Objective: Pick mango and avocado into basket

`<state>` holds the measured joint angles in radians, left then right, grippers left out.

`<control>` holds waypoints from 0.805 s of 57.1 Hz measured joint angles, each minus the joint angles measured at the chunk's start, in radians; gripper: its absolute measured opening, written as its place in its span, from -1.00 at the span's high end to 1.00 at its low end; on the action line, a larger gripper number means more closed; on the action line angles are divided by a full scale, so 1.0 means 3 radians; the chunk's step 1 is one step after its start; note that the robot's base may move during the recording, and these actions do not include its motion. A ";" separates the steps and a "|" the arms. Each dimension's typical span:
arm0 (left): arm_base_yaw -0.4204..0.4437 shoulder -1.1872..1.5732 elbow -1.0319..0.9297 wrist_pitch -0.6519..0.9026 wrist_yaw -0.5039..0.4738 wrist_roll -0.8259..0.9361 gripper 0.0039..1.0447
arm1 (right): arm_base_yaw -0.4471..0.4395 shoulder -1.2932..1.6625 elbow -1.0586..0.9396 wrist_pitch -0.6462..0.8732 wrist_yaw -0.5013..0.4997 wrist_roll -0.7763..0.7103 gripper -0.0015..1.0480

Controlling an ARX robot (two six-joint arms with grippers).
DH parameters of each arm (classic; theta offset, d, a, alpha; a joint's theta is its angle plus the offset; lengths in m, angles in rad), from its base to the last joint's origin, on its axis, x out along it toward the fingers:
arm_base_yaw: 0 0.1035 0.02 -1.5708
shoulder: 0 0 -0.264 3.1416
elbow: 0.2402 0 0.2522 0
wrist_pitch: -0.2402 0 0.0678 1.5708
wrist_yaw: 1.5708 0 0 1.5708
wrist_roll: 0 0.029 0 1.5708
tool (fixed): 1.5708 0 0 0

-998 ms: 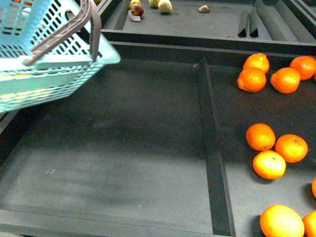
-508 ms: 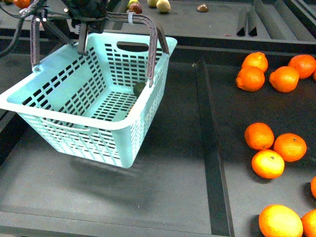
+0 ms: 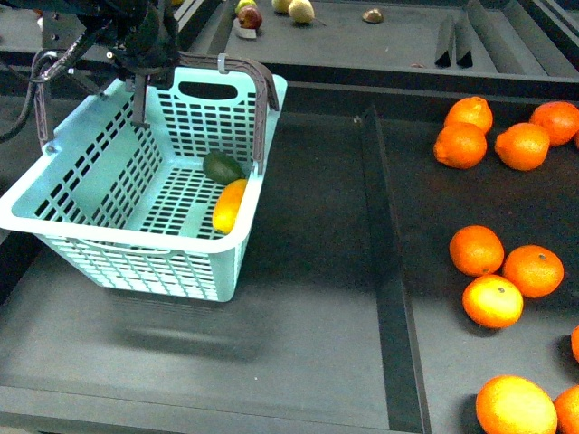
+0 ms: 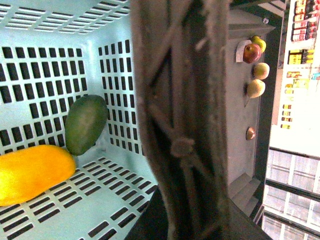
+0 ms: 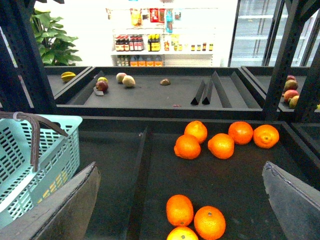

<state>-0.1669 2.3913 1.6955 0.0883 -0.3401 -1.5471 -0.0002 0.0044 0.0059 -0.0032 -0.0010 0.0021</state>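
The left fingers (image 3: pixel 145 68), upper left of the front frame, are clamped on the handle (image 4: pixel 180 120) of the basket (image 3: pixel 136 240). Mango (image 3: pixel 229 205) and avocado (image 3: pixel 222 167) lie touching inside, directly below. The right fingers (image 5: pixel 180 205) stand apart, empty.

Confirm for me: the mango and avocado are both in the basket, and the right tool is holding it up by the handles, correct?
Not quite. The mango and avocado are both in the basket, but the left arm holds its handles, as the front view shows. The right tool is open and empty in the right wrist view.
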 joint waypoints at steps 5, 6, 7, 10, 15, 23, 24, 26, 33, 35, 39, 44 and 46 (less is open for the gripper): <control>-0.0005 0.0009 0.0000 -0.0009 0.0018 0.0000 0.90 | 0.0000 0.0000 0.0000 0.0000 0.0000 0.0000 -0.85; -0.0005 0.0010 0.0000 -0.0009 0.0024 -0.0003 0.87 | 0.0000 0.0000 0.0000 0.0000 0.0000 0.0000 -0.85; -0.0005 0.0010 0.0000 -0.0009 0.0037 0.0005 0.81 | 0.0000 0.0000 0.0000 0.0000 0.0000 0.0000 -0.85; -0.0005 0.0010 0.0000 -0.0008 0.0086 0.0011 0.64 | 0.0000 0.0000 0.0000 0.0000 0.0000 0.0000 -0.85; -0.0014 0.0010 -0.0018 0.0014 0.0052 0.0020 0.36 | 0.0000 0.0000 0.0000 0.0000 0.0000 0.0000 -0.85; -0.0022 -0.0108 -0.0202 0.0027 -0.0114 0.0031 -0.13 | 0.0000 0.0000 0.0000 0.0000 0.0000 0.0000 -0.85; -0.0022 -0.0154 -0.0253 0.0025 -0.0153 0.0027 -0.19 | 0.0000 0.0000 0.0000 0.0000 0.0000 0.0000 -0.85; -0.0020 -0.0256 -0.0357 -0.0008 -0.0207 0.0015 -0.33 | 0.0000 0.0000 0.0000 0.0000 0.0000 0.0000 -0.85; -0.0006 -0.0679 -0.0720 -0.0140 -0.0375 -0.0042 -0.75 | 0.0000 0.0000 0.0000 0.0000 0.0000 0.0000 -0.85; 0.0039 -0.0871 -0.1001 0.0158 -0.0149 0.0257 -0.76 | 0.0000 0.0000 0.0000 0.0000 0.0000 0.0000 -0.85; 0.0122 -0.1163 -0.1754 0.1614 0.0548 0.1472 -0.49 | 0.0000 0.0000 0.0000 0.0000 0.0000 0.0000 -0.85; 0.0184 -0.1492 -0.2632 0.2912 0.0777 0.3070 -0.14 | 0.0000 0.0000 0.0000 0.0000 0.0000 0.0000 -0.85; 0.0211 -0.1658 -0.2960 0.3260 0.0800 0.3815 0.03 | 0.0000 0.0000 0.0000 0.0000 -0.0001 0.0000 -0.85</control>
<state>-0.1036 1.8938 0.8074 1.0664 -0.1001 -0.4026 -0.0002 0.0044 0.0059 -0.0032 -0.0013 0.0021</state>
